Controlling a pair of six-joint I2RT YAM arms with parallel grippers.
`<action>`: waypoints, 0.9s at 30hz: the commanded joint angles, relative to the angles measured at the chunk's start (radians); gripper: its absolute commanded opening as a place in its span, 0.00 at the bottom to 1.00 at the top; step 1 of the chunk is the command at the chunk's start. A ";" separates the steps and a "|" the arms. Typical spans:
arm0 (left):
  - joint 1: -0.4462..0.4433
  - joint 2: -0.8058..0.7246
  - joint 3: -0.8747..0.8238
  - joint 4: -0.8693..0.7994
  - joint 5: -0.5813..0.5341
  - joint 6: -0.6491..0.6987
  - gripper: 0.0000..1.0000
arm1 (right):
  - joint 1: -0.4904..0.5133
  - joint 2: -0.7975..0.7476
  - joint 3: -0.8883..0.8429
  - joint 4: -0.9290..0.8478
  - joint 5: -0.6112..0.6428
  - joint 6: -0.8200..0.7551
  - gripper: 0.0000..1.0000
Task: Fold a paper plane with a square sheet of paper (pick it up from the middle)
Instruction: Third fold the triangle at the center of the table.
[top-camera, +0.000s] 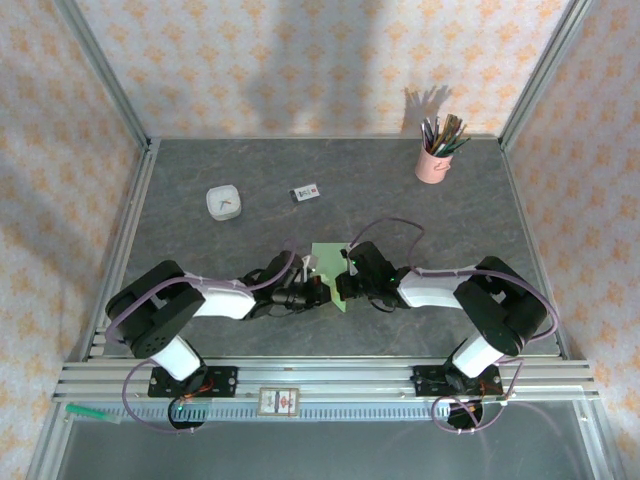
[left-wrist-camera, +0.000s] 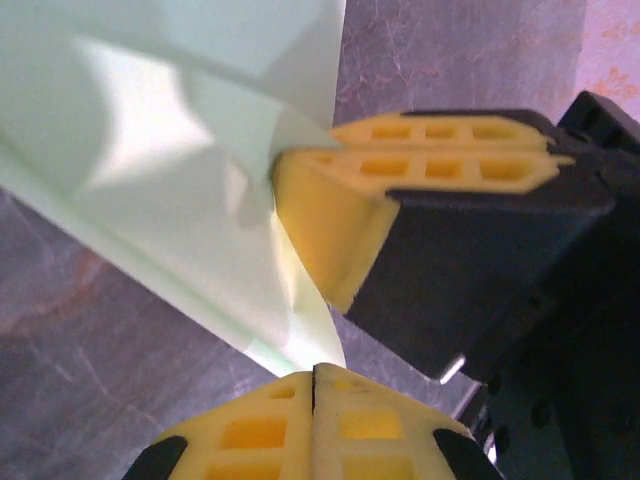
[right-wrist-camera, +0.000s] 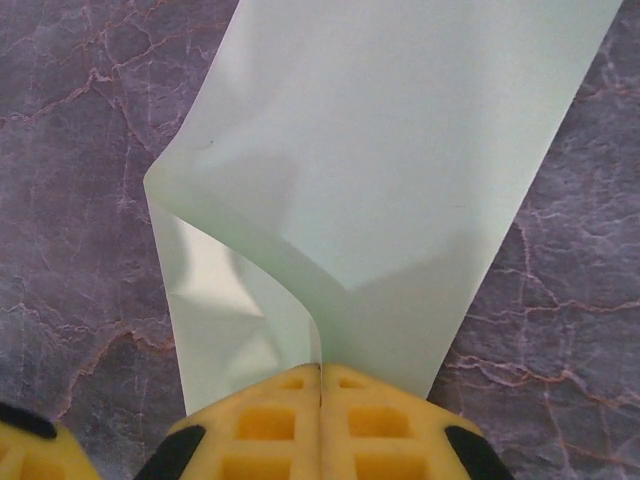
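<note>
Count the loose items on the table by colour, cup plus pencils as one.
Pale green: 1, square sheet of paper
Pink: 1, pencil cup
White: 2, dish and card
Total: 4

Dark grey marbled tabletop with thin pale veins; faint reddish streaks show close up in the wrist views. Three walls close it in: back wall, left wall, right wall, all cream wallpaper with a repeating orange flower print. Bare aluminium posts slant up at the two back corners, and aluminium strips edge the tabletop's sides. Slotted aluminium rails run across the near edge, a small label at their middle. Light even; soft grey shadows on the back wall.
</note>
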 joint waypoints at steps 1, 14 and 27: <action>-0.027 -0.028 -0.057 0.152 -0.039 -0.111 0.04 | -0.009 0.016 -0.024 -0.119 0.015 0.027 0.03; -0.055 -0.062 -0.105 0.217 -0.091 -0.176 0.03 | -0.009 0.008 -0.022 -0.075 -0.033 0.168 0.03; -0.073 0.042 -0.055 0.306 -0.065 -0.209 0.03 | -0.008 0.037 -0.023 -0.083 -0.025 0.153 0.02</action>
